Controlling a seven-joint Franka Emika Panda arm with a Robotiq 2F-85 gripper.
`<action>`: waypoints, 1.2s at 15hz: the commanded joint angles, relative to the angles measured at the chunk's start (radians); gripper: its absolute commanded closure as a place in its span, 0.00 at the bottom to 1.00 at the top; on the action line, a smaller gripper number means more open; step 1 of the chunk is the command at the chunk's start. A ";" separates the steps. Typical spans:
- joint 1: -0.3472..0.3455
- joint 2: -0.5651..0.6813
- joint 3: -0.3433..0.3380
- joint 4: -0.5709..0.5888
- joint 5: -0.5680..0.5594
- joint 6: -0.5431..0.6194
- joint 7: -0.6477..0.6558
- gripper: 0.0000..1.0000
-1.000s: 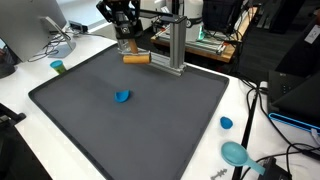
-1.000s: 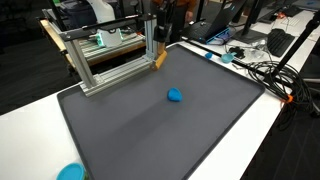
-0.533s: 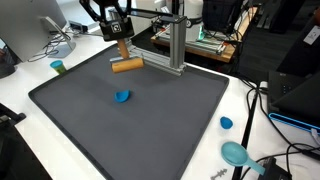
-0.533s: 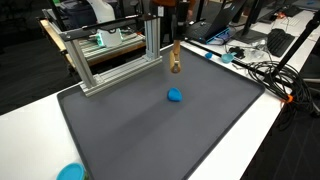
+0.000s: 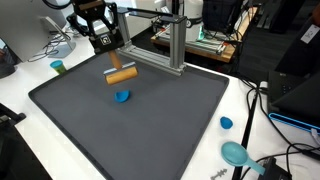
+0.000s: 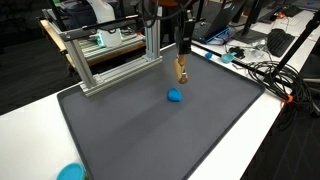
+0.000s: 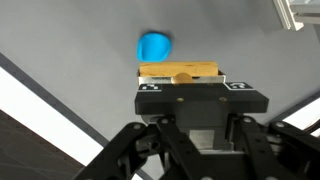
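My gripper (image 5: 116, 62) is shut on a tan wooden cylinder (image 5: 122, 76) and holds it in the air above the dark grey mat (image 5: 150, 120). The cylinder also shows in the exterior view (image 6: 182, 70) and in the wrist view (image 7: 181, 71). A small blue object (image 5: 122, 96) lies on the mat just below and in front of the cylinder; it shows in the exterior view (image 6: 175, 96) and in the wrist view (image 7: 153, 46). In the wrist view the gripper body hides the fingertips.
An aluminium frame (image 5: 172, 45) stands at the mat's far edge (image 6: 110, 60). A blue cap (image 5: 226, 123) and a teal scoop (image 5: 236, 153) lie on the white table beside the mat. A small green cup (image 5: 58, 67) stands by the monitor. Cables (image 6: 262, 70) lie to one side.
My gripper has carried the wooden cylinder away from the aluminium frame and out over the mat, to just above the blue object. The blue object has not moved.
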 commanded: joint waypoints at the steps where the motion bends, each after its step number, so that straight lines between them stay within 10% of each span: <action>1: -0.009 0.018 -0.003 -0.010 -0.015 0.055 -0.005 0.78; 18: -0.014 0.093 0.006 -0.122 -0.075 0.283 -0.030 0.78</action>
